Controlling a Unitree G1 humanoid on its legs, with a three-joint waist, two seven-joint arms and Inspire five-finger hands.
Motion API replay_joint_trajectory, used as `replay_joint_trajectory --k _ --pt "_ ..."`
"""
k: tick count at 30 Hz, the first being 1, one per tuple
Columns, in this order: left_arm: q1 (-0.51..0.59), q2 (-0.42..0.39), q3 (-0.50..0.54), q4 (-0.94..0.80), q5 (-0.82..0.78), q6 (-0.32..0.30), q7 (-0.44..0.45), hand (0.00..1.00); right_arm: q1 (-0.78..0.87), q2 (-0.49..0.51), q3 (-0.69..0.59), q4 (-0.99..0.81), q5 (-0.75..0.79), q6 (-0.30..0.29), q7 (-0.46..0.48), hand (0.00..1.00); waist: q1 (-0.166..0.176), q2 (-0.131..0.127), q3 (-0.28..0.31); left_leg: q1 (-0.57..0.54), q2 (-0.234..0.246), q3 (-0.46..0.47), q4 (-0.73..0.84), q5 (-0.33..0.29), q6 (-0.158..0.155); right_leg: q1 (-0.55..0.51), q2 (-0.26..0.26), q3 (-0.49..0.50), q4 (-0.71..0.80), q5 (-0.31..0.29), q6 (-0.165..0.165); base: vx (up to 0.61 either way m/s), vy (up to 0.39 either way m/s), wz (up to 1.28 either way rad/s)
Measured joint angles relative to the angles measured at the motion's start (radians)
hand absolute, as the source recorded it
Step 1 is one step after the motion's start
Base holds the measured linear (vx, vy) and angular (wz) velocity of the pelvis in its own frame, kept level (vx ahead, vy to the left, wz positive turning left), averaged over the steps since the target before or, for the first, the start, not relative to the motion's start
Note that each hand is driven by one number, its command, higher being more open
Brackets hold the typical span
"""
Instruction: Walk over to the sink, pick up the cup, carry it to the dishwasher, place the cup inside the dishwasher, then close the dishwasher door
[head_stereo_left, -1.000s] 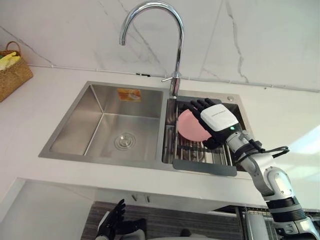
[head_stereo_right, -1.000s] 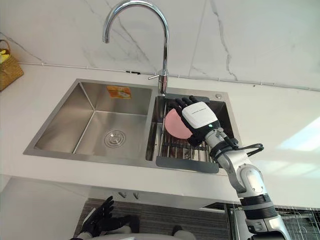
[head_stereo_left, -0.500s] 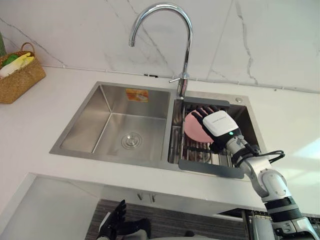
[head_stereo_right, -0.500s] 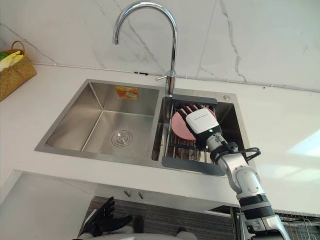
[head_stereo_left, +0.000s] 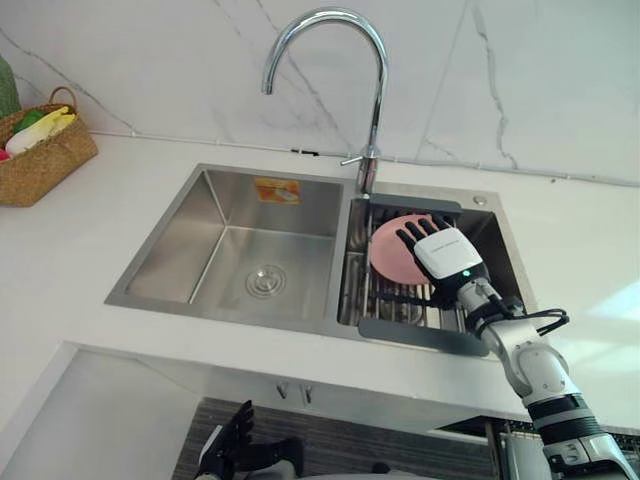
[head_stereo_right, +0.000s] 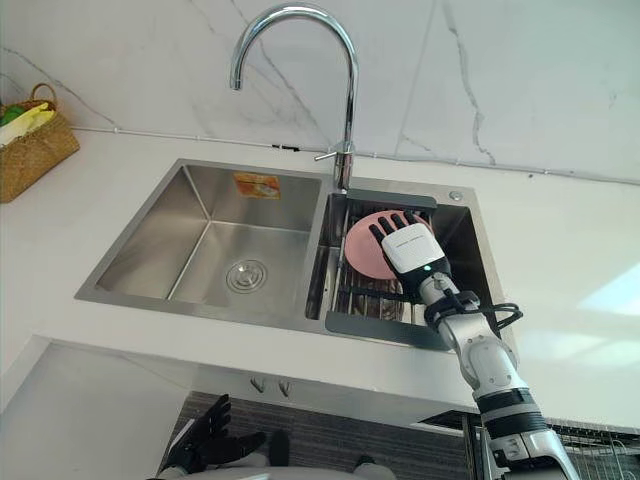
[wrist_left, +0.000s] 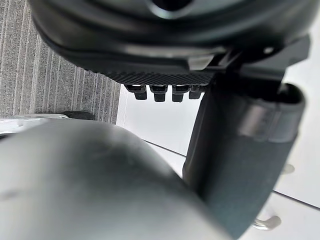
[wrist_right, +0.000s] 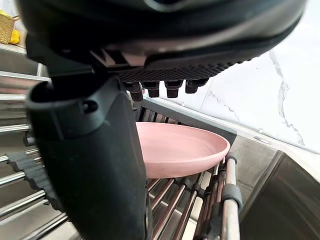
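Countertop: a white stone counter (head_stereo_left: 80, 260) runs under a white marble-veined wall and surrounds the sink.
Sink: a stainless-steel double-basin sink (head_stereo_left: 215, 255); the wider basin is on the robot's left, the narrower on its right.
Tap: a tall chrome gooseneck tap (head_stereo_left: 375, 90) stands at the back, between the two basins.
Rack: a metal-bar draining rack with a dark grey frame (head_stereo_left: 415, 335) sits in the right basin.
Basket: a woven straw basket (head_stereo_left: 45, 160) stands on the counter, well apart at far left.
Dish: a pink, round, shallow dish (head_stereo_left: 392, 250) lies on the rack bars toward the back of the right basin. Its opening faces up and its rim is roughly level. It is far wider than deep, with its broad span lying across the bars.
Right hand: the right hand (head_stereo_left: 445, 255) is over the dish's right part, with fingers straight and spread and nothing gripped. Whether it touches the dish cannot be told.
Left hand: the left hand (head_stereo_left: 232, 440) hangs low below the counter edge, with fingers spread and holding nothing.
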Motion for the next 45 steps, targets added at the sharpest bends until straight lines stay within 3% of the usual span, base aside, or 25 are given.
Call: replay_joint_trajectory --k 12,31,32,36,45 --pt "0.005 -0.010 -0.015 0.000 -0.018 0.000 0.016 1.00 -0.081 0.000 0.024 0.133 -0.032 0.040 -0.112 1.00 0.002 0.019 -0.006 0.003 -0.004 -0.023 -0.023 0.020 0.000 0.009 0.001 -0.023 -0.012 0.004 0.003 -0.02 -0.005 0.05" --pt "0.016 -0.012 -0.024 -0.005 -0.057 0.000 0.018 1.00 -0.153 0.000 0.099 0.263 -0.050 0.078 -0.153 1.00 0.003 0.023 -0.008 0.010 -0.003 -0.036 -0.044 0.034 -0.009 0.015 0.003 -0.038 -0.020 0.004 0.003 -0.02 -0.003 0.02" --pt "0.016 -0.012 -0.024 -0.005 -0.057 0.000 0.018 1.00 -0.153 0.000 0.100 0.264 -0.053 0.079 -0.153 0.00 0.003 0.023 -0.008 0.010 -0.003 -0.036 -0.044 0.034 -0.009 0.015 0.003 -0.038 -0.020 0.004 0.004 0.00 0.000 0.00" --pt "0.016 -0.012 -0.024 -0.006 -0.057 -0.001 0.018 1.00 -0.154 0.001 0.107 0.279 -0.105 0.083 -0.170 0.00 0.003 0.023 -0.008 0.010 -0.003 -0.039 -0.044 0.036 -0.011 0.016 0.003 -0.042 -0.021 0.004 0.004 0.00 0.000 0.00" --pt "0.018 -0.011 -0.028 -0.006 -0.057 -0.003 0.020 1.00 -0.154 -0.002 0.118 0.349 -0.168 0.089 -0.378 0.00 -0.002 0.026 -0.006 0.003 -0.002 -0.041 -0.044 0.037 -0.013 0.016 0.006 -0.045 -0.033 0.007 0.008 0.00 0.000 0.00"
